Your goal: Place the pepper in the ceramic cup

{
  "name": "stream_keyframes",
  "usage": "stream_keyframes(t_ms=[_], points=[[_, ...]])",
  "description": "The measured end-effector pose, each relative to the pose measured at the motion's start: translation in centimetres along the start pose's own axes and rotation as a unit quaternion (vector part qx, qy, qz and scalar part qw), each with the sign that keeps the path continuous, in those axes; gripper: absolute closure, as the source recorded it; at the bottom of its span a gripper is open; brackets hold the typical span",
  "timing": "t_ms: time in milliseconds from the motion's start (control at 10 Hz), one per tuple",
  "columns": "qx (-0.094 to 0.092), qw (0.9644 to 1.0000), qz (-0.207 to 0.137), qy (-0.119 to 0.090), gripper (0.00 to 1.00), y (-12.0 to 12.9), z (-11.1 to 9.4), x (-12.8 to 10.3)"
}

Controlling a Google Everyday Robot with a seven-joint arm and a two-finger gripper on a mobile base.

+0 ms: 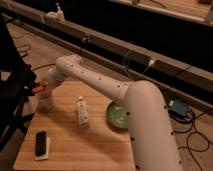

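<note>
The hand (44,88) was reached out to the far left of the wooden table (95,145), at the end of the white arm (95,82) that stretched across from the robot's body on the right. It was letting go of the pepper (37,89), whose orange-red body stuck out leftward from between the fingers, its long axis lying close to level and its free end pointing away from the arm.

Directly beneath the hand stood the ceramic cup (46,103), a small pale cup near the table's left edge. The pepper looked to be above the cup's mouth or a little to the left of it, clear of the rim; whether the tip overhung the cup's outer side could not be settled from this angle.

That offset is what the release seemed to depend on: lying nearly flat, the pepper could catch across the small rim or drop outside it, and the fingers were already opening.

Well to the right stood the white tube (82,111), then the green bowl (118,116); a dark phone-like object (41,144) lay near the front left corner.
</note>
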Motion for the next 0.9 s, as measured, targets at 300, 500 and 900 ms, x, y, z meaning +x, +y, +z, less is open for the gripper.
stream_keyframes(t_ms=[300, 500, 900], points=[[-0.007, 1.0000, -0.002, -0.002, 0.31, 0.5, 0.6, -0.5], [-0.008, 1.0000, -0.002, -0.001, 0.31, 0.7, 0.5, -0.6], [0.025, 0.9996, -0.003, 0.014, 0.31, -0.9, -3.2, -0.3]])
